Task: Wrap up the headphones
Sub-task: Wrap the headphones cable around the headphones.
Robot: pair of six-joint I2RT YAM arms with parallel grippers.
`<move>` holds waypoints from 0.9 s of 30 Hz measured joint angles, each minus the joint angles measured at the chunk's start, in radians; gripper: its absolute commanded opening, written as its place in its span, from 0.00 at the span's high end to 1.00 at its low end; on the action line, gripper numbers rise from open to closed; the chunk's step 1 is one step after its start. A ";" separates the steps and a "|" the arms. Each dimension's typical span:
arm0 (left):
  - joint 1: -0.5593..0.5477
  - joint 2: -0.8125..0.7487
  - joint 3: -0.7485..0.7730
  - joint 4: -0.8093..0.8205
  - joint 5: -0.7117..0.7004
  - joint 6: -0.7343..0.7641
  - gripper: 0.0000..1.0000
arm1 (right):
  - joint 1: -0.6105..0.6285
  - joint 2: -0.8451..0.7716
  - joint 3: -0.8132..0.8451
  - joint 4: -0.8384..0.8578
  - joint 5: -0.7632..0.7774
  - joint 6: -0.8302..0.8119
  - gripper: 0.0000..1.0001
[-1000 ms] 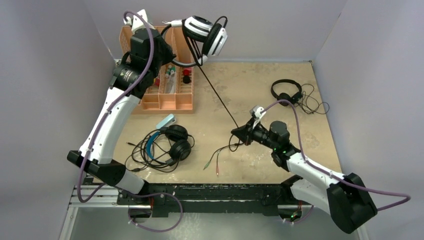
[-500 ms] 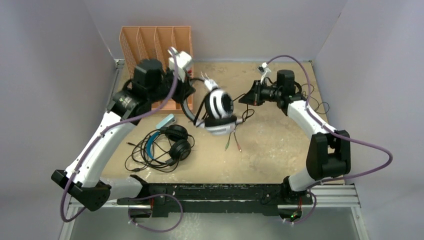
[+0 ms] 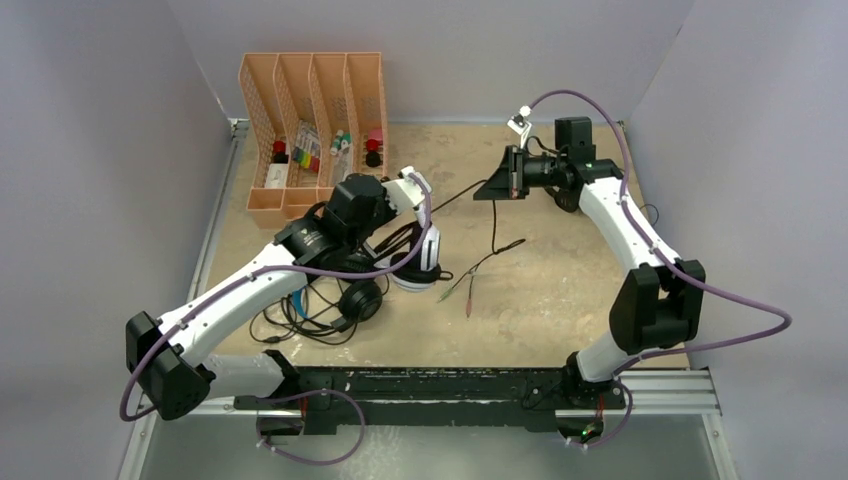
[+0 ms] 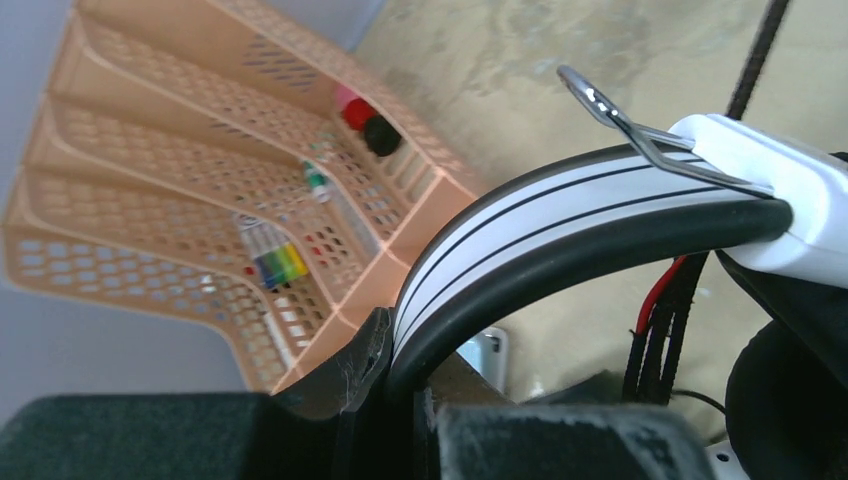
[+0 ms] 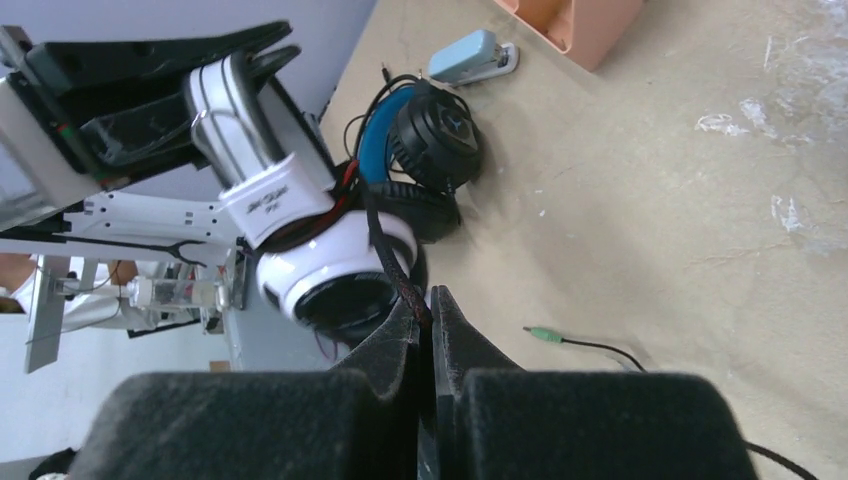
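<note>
From above, my left gripper (image 3: 392, 232) holds the white-and-black headset (image 3: 425, 266) at the table's middle, right of the blue-banded headset (image 3: 358, 298). My left wrist view shows those jaws clamped on its headband (image 4: 560, 215). My right wrist view shows my right gripper (image 5: 428, 318) pinching its cable (image 5: 385, 250).

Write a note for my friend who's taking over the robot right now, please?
Left gripper: shut on the white-and-black headset's headband.
Right gripper: shut, pinching that headset's cable; its plugs lie on the table.
Blue-band headset: on the table beside it, cable loose.
Done: neither of these is wrapped yet.
Left: wind each cable around its headset.
</note>
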 measured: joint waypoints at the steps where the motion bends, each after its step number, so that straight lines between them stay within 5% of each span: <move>1: -0.001 0.002 -0.012 0.028 -0.029 0.011 1.00 | 0.001 -0.002 0.002 -0.002 -0.007 0.006 1.00; 14: -0.020 0.183 -0.018 0.278 -0.345 0.007 1.00 | 0.150 -0.098 -0.069 0.262 -0.085 0.293 0.98; 20: -0.027 0.293 0.145 0.256 -0.526 -0.321 1.00 | 0.193 -0.204 -0.295 0.512 -0.022 0.462 0.90; 27: -0.025 0.343 0.315 0.151 -0.548 -0.692 1.00 | 0.291 -0.296 -0.474 0.725 0.195 0.501 0.83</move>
